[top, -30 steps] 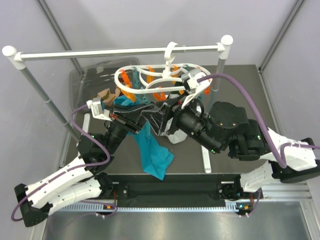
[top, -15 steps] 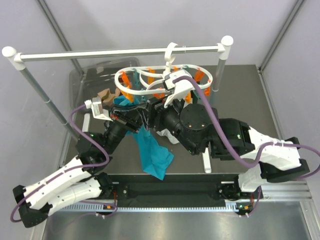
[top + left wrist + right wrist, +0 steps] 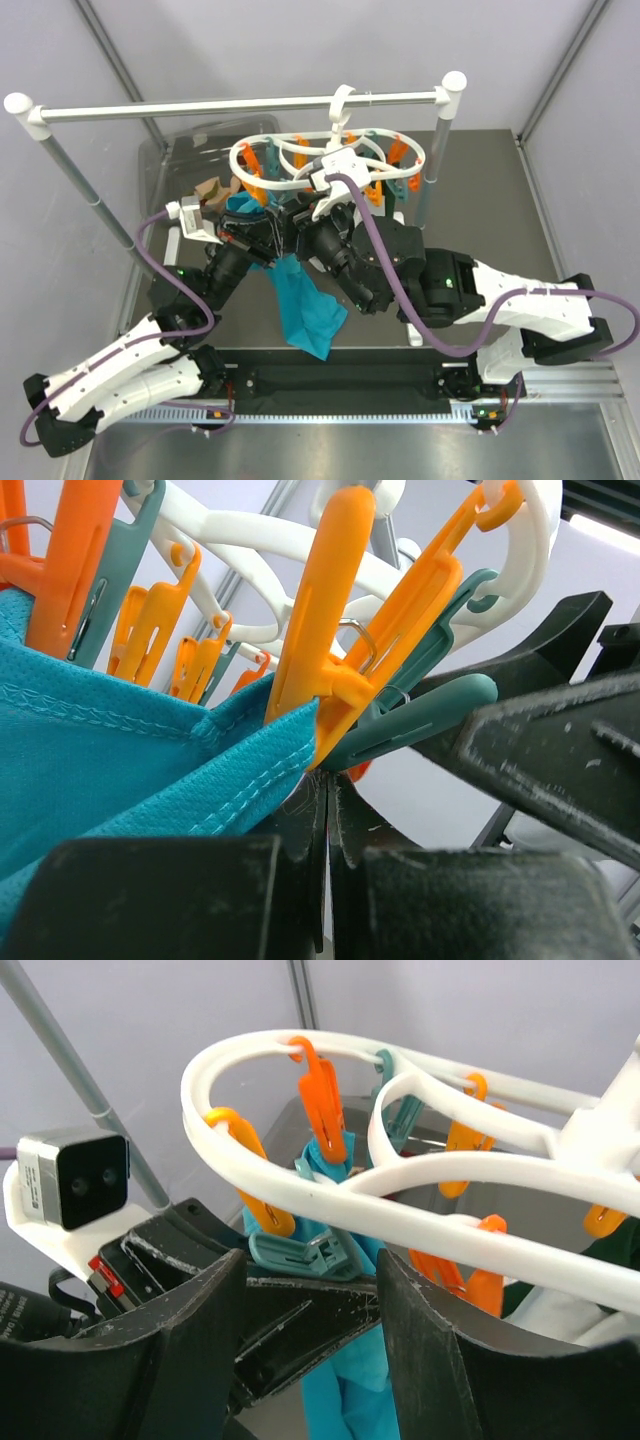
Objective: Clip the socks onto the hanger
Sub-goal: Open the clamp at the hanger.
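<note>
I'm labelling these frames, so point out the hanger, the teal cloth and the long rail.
hanger (image 3: 340, 1205), right wrist view, near rim of ring.
teal cloth (image 3: 305, 300), top view, hanging lower part.
rail (image 3: 200, 106), top view, mid-bar.

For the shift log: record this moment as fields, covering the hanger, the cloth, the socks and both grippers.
hanger: white plastic ring-shaped drying hanger with orange and teal clips, hooked on the long white rail
clipped item: large teal-blue cloth, hanging from the hanger's clips
socks: small tan sock lies left of the hanger, not clipped
left gripper: shut, at the teal cloth's edge below an orange clip
right gripper: fingers apart, a teal clip between them; contact unclear
</note>
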Controlling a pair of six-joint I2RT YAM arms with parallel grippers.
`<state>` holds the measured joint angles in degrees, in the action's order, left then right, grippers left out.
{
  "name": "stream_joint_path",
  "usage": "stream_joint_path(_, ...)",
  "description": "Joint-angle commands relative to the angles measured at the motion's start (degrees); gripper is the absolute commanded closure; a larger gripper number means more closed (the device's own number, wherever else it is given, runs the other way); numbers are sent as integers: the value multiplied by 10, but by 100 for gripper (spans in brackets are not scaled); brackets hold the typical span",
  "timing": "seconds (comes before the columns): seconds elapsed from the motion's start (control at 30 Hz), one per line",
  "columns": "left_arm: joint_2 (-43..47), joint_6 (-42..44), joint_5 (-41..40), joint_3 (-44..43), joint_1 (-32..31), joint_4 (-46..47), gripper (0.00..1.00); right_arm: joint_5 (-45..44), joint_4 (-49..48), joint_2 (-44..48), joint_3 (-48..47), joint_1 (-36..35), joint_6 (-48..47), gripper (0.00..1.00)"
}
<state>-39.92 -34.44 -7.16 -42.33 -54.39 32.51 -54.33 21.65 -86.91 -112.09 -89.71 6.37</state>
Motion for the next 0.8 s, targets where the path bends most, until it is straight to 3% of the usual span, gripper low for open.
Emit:
stream_joint_path(0.0, 12, 5, -4, -22, -1, 2, 100, -4, -75, 14, 20, 4, -42, 45)
stream_joint_path(0.5, 17, -1, -7, -19, -1, -3, 100, 23, -168, 34, 62, 15, -126, 47)
stream_joint_path(0.67, 17, -2, -12, -17, -1, -5, 100, 31, -169, 30, 58, 26, -115, 55)
stream_joint_path(0.77, 17, -2, -15, -16, -1, -8, 100, 33, -168, 33, 64, 33, -101, 67)
